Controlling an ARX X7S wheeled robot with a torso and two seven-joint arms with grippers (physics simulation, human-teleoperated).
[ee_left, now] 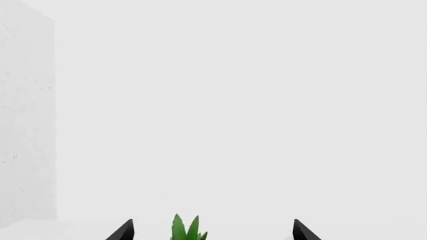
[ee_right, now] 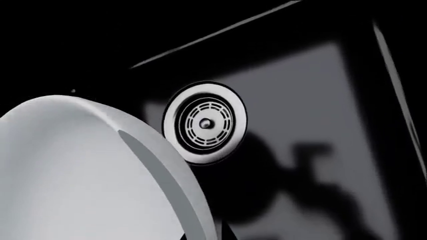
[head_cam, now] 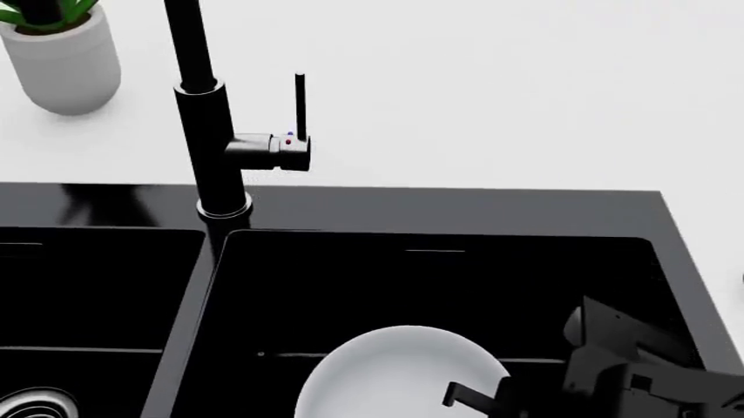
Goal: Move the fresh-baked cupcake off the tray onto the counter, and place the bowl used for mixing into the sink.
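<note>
Nearest the robot, at the lower edge of the head view, the right gripper (head_cam: 489, 402) reaches down into the right basin of the sink (head_cam: 651, 261), a dark finger (head_cam: 471, 396) lying against the rim of the bowl (head_cam: 395, 370). Whether this claw pinches the bowl or merely touches it cannot be told, since its tips are cut off by the picture's edge. The bowl, pale and smooth, sits tilted within the right basin, its far rim raised. Seen from the right wrist, the bowl (ee_right: 80, 170) fills the near field with its thick rim edge-on, and the round steel drain (ee_right: 205, 123) lies just beyond it on the glossy black basin floor, where a dark shadow of the arm falls. A second drain (head_cam: 35, 405) shows in the left basin. Farther back, the black faucet (head_cam: 209, 131) rises from the sink deck between the two basins, its side lever upright. Beyond the sink lies the white counter (head_cam: 489, 87), with a white plant pot (head_cam: 64, 61) toward its far left corner. From the left wrist, the left gripper (ee_left: 213, 231) shows only two dark fingertips (ee_left: 123, 231) standing wide apart, holding nothing, with green leaves (ee_left: 187, 230) between them against a pale wall (ee_left: 27, 115). Neither cupcake nor tray is in view.
</note>
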